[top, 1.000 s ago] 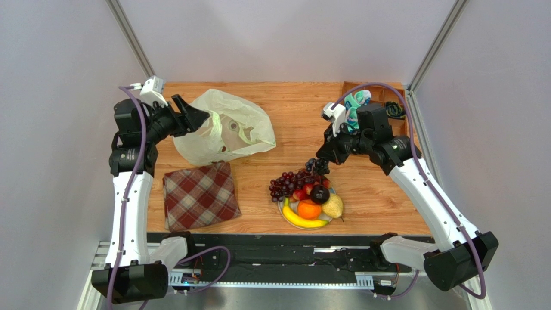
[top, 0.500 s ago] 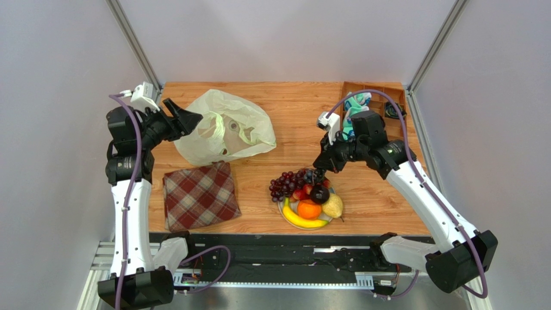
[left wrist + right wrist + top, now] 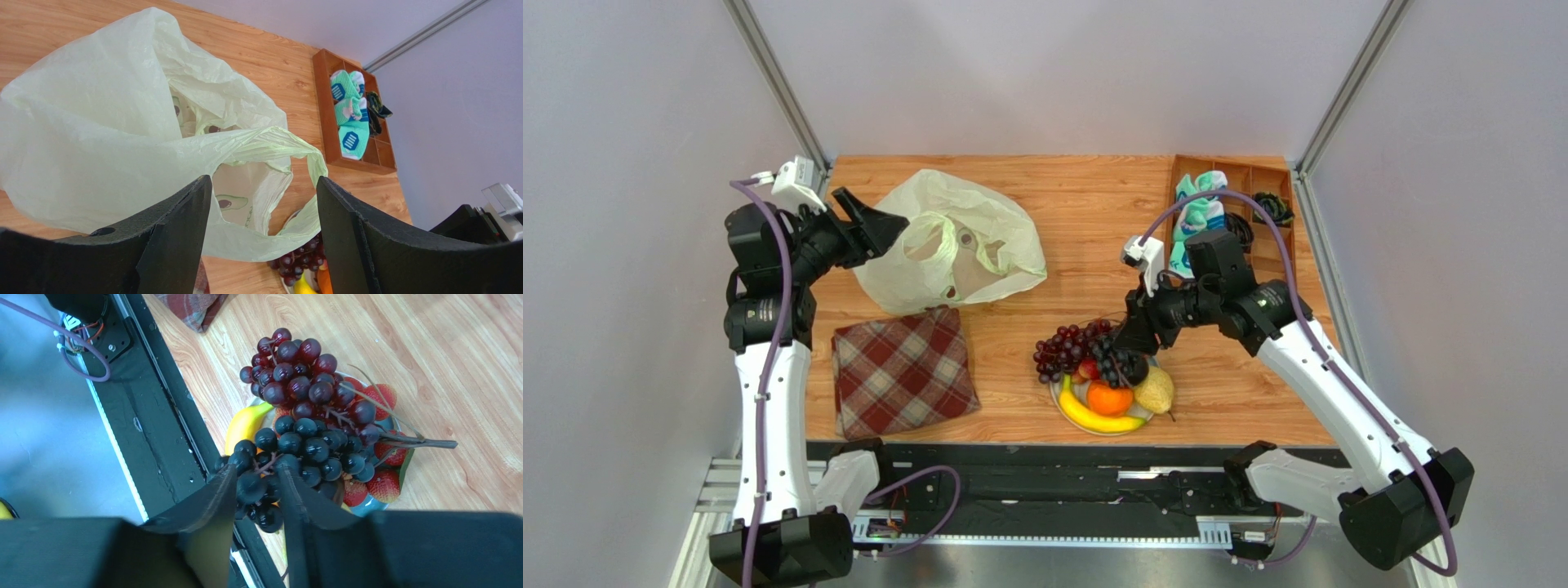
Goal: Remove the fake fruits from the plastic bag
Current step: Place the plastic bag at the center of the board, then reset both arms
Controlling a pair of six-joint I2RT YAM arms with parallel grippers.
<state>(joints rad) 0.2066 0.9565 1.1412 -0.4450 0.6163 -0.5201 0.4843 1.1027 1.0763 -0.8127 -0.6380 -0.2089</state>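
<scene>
Top external view: your fake fruits, among them a red grape bunch (image 3: 1063,347), an orange (image 3: 1109,398) and a yellow banana (image 3: 1093,420), sit heaped on the round white-and-blue plate (image 3: 1059,395), well apart from the slumped pale cream-green plastic bag (image 3: 946,251).

Left wrist view: your left gripper (image 3: 264,184) gapes wide and empty at the bag's mouth, where no fruit shows.

Right wrist view: your right gripper (image 3: 256,471), partly parted, straddles the dark purple grape bunch (image 3: 313,450) on the pile. You cannot tell whether it grips. The emptying looks all but finished.
</scene>
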